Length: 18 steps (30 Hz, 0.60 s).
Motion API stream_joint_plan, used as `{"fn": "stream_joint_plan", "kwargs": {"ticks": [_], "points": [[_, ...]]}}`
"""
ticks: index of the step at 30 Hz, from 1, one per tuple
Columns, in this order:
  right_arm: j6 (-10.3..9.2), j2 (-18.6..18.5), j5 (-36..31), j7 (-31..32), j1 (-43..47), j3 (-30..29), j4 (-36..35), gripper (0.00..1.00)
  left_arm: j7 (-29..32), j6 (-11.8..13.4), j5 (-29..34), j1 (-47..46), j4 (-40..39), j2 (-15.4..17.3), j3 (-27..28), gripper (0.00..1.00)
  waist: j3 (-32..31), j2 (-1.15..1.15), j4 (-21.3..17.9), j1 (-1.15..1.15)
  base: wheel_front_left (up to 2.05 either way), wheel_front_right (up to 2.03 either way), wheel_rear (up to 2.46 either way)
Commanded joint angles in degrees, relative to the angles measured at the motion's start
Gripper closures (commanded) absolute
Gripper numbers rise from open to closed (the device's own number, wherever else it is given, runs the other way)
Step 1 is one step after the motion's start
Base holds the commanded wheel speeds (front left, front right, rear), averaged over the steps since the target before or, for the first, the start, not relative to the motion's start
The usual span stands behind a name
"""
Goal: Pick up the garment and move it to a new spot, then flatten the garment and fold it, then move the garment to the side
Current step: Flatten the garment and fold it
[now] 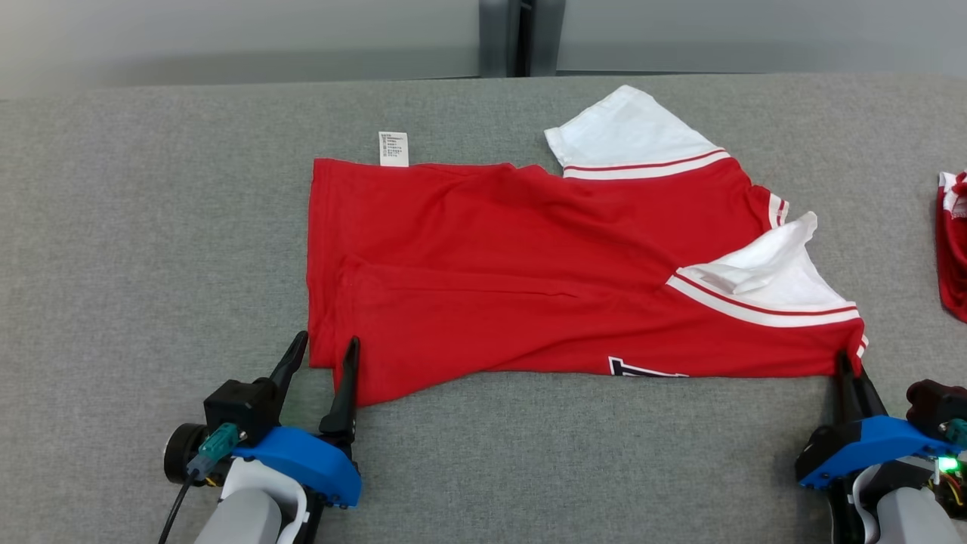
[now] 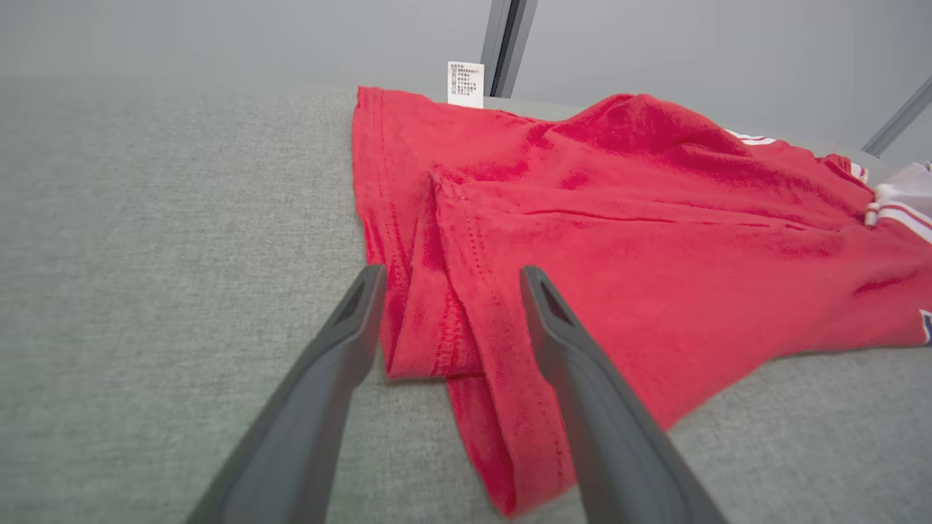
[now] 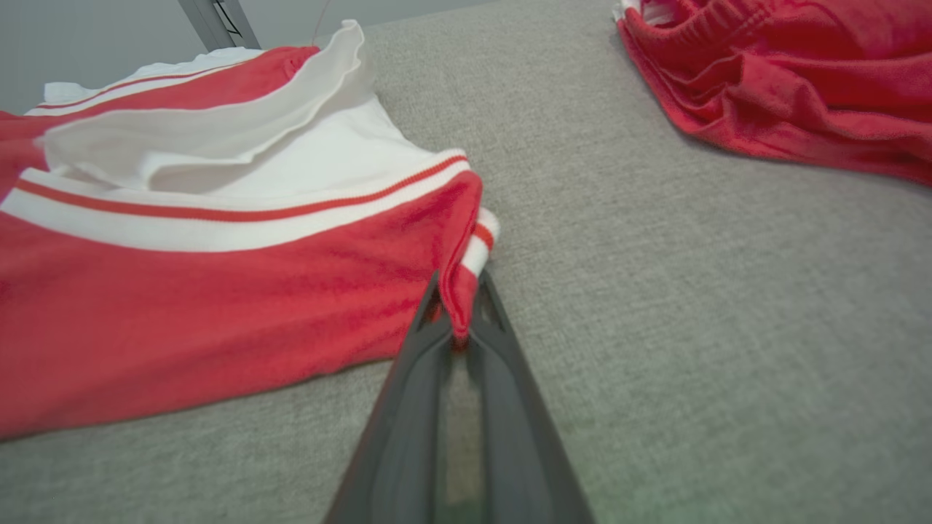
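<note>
Fingers of the left gripper [image 1: 327, 341] [image 2: 451, 273]: spread wide at the near left corner of the jersey. The doubled hem lies in the gap between them; one finger is over the red cloth and the other is over bare table just beside the edge. Whether either one touches the cloth I cannot tell.
Fingers of the right gripper [image 1: 846, 361] [image 3: 460, 291]: pressed together, pinching a small fold of red cloth at the jersey's near right corner, just below a striped trim.
Table [image 1: 151, 227]: covered in grey woven fabric.
Jersey [image 1: 529, 264] [image 2: 655, 240] [image 3: 182, 291]: red, lying across the middle of the table with its length running left to right. It is folded over itself along a long crease and still wrinkled.
Sleeves [image 1: 634, 132]: white with red-striped bands, both at the right end of the jersey. The nearer one is rumpled and partly turned up.
Second red garment [image 1: 953, 257] [image 3: 786, 80]: bunched at the table's right edge, apart from the jersey.
Care label [image 1: 393, 148] [image 2: 465, 84]: white, sticking out past the jersey's far left edge.
</note>
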Motion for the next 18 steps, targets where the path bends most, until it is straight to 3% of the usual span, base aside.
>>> {"fn": "stream_joint_plan", "kwargs": {"ticks": [1,8,18], "points": [[-0.04,0.0,-0.1,0.0,-0.7,0.1,0.2,1.00,0.0,-0.1,-1.5,-1.8,1.9,0.7,-0.9,0.00,0.3,0.00,-0.3,0.00,0.00,0.00,0.00],[-0.06,0.1,0.3,0.1,-0.8,0.5,0.3,1.00,0.0,-0.1,-7.7,-4.5,5.8,1.6,-5.1,0.00,0.8,0.00,-0.9,0.00,0.00,0.00,0.00],[-0.06,0.3,0.8,0.1,-0.1,0.5,-0.1,1.00,0.1,-0.1,-14.9,-3.2,4.4,3.9,-12.7,0.00,0.4,0.00,-0.7,0.00,0.00,0.00,0.00]]}}
